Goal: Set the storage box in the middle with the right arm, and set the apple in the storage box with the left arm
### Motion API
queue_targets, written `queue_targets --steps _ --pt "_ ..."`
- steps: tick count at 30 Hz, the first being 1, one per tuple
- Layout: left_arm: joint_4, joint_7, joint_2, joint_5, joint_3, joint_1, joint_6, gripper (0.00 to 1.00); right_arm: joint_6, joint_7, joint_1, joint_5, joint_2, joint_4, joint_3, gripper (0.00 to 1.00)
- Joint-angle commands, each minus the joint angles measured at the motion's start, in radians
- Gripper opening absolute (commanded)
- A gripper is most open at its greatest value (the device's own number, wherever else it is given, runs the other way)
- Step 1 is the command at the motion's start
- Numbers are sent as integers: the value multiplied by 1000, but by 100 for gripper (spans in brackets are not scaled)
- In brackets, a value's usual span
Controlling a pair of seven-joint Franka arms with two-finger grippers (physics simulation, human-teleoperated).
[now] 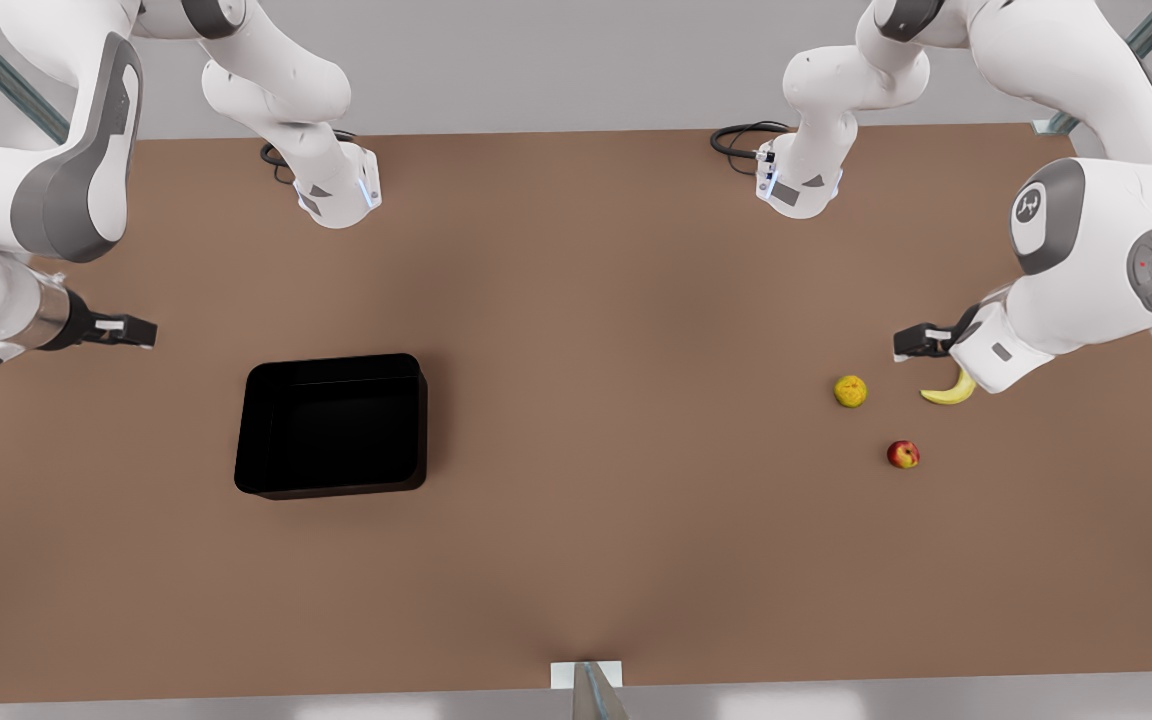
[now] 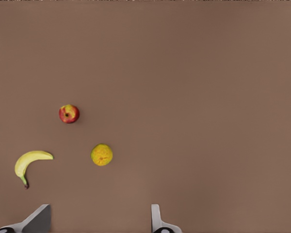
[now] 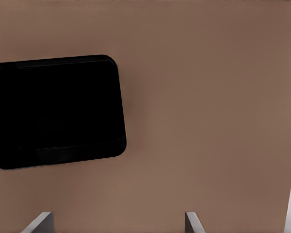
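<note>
Left gripper (image 2: 99,221): fingers spread wide apart, holding nothing.
Table (image 2: 208,97): bare brown surface beneath the jaws.
Bumpy yellow-green fruit (image 2: 102,155): ahead of the gap between the jaws.
Apple (image 2: 69,114): farther out beyond that fruit, apart from it.
Banana (image 2: 30,164): ahead of one fingertip (image 2: 39,219), curved, lying flat.

storage box (image 1: 332,425): glossy black
apple (image 1: 902,454): red, yellowish patch
banana (image 1: 949,389): yellow
round fruit (image 1: 850,391): yellow-green
counter (image 1: 596,500): plain brown
</note>
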Motion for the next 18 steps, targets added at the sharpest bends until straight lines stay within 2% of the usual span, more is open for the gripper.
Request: queue_targets --steps 1,4,5,6,8,10,12,14,18 --pt "0 19 -2 2 0 0 18 100 35 -25 0 1 -1 0 0 100" --pt "-7 19 0 2 0 0 17 100 47 -16 0 1 18 -6 0 100" --pt "-7 19 1 2 0 0 17 100 61 -13 2 -6 82 -9 0 100" --pt "-7 19 3 4 0 0 17 100 119 -11 -11 -6 166 -13 0 100" --pt "-7 19 3 2 0 0 17 100 205 -13 -23 -1 245 -24 -2 100" --pt "-9 19 5 4 0 0 9 100 372 -117 -49 5 303 -32 -3 100" --pt "-18 17 5 4 0 -2 2 100 578 -151 -60 11 280 -128 -2 100" --pt "-29 17 3 4 0 -2 3 100 838 -131 -49 71 174 -355 -2 100" --pt "-29 16 3 4 0 -2 11 100 855 -106 -31 168 185 -463 1 100"
